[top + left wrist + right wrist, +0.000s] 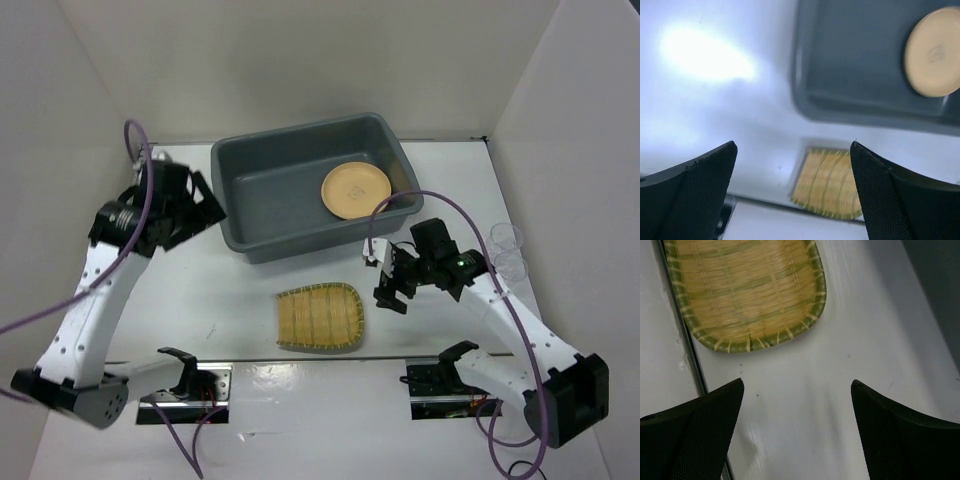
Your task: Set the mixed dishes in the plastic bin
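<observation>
Table (250, 290): white surface with the plastic bin toward the far side and the loose dishes nearer the arms.
Plastic bin (270, 190): dark grey, deep, set slightly askew at the far middle; it holds one plate.
Bamboo tray (319, 318): lies flat on the table in front of the bin, apart from it, between the two arm bases; green-edged weave (sharpest in the right wrist view (745, 290)).
Plate (356, 190): round and tan, lying inside the bin toward its right end.
Left gripper (213, 205): just beside the bin's left end, above the table; fingers (700, 195) spread wide with nothing between them.
Right gripper (392, 298): over bare table between the tray and the bin's near right corner; fingers (695, 435) spread apart, empty.
Clear cups (507, 238): two, standing upright close together at the table's right edge, outside the bin, beyond the right arm.
</observation>
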### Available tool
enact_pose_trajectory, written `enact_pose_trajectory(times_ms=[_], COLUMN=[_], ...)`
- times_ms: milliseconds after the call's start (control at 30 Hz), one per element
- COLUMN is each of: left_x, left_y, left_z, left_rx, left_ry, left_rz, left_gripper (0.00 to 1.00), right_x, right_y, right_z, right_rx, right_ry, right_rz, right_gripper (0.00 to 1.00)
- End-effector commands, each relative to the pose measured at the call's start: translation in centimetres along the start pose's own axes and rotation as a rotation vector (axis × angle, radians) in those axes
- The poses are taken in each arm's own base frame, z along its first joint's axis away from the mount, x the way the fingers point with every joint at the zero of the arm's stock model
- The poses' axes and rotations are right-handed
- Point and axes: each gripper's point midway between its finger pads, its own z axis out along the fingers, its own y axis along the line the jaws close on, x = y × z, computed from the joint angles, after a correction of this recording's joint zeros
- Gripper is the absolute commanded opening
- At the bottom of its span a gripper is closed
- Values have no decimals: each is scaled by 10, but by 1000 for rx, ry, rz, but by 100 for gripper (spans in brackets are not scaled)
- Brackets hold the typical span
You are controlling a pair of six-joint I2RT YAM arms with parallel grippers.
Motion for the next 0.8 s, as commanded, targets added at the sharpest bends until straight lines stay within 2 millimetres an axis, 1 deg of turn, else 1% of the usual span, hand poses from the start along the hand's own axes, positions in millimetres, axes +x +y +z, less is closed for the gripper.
enact_pose_trajectory(times_ms=[0, 33, 67, 100, 133, 167, 200, 233, 300, 333, 367, 400, 467, 500, 533, 600, 633, 700, 767], left_x=[29, 38, 48, 53, 58, 61, 63, 68, 71, 74, 73, 79, 80, 83, 85, 86, 87, 86, 86], left_y=[24, 38, 47, 52, 59, 61, 64, 69, 72, 76, 76, 77, 75, 75, 73, 71, 70, 71, 71], left_z=[-14, -16, -16, -24, -29, -34, -41, -45, -55, -58, -62, -63, -69, -70, -70, -71, -71, -69, -69], left_rx=[42, 7, -15, -6, -24, -19, -11, -23, -13, -20, -5, 0, 27, 35, 43, 49, 55, 42, 42], left_ry=[16, 37, 62, 65, 75, 82, 74, 85, 73, 79, 65, 83, 83, 88, 97, 104, 111, 114, 114], left_rz=[-85, -87, -102, -112, -115, -125, -145, -153, -193, -203, -217, -215, -235, -260, -260, -270, -270, -275, -275], left_gripper=[100, 100, 100, 100, 100, 100, 100, 100, 100, 100, 100, 100, 100, 100, 100, 100, 100, 100, 100], right_x=[-41, -37, -40, -37, -29, -23, -24, -15, -6, -5, 10, 13, 26, 35, 37, 40, 31, 29, 26], right_y=[-14, -10, -14, -18, -13, -9, -13, -9, -12, -15, -12, -18, -18, -19, -15, -12, -8, -9, -10], right_z=[6, 16, 20, 25, 37, 43, 46, 58, 69, 74, 88, 95, 107, 121, 124, 129, 129, 131, 133], right_rx=[4, -32, -24, -5, -38, -67, -77, -122, -144, -155, -194, -195, -231, -256, -290, -317, -348, -359, -366], right_ry=[-145, -134, -140, -115, -74, -46, -33, 12, 58, 72, 123, 147, 211, 248, 256, 258, 226, 213, 205], right_rz=[15, 34, 32, 49, 78, 94, 88, 104, 134, 144, 183, 193, 244, 284, 305, 321, 330, 311, 312], right_gripper=[91, 91, 92, 94, 95, 98, 98, 98, 98, 98, 98, 98, 98, 96, 94, 94, 94, 94, 91])
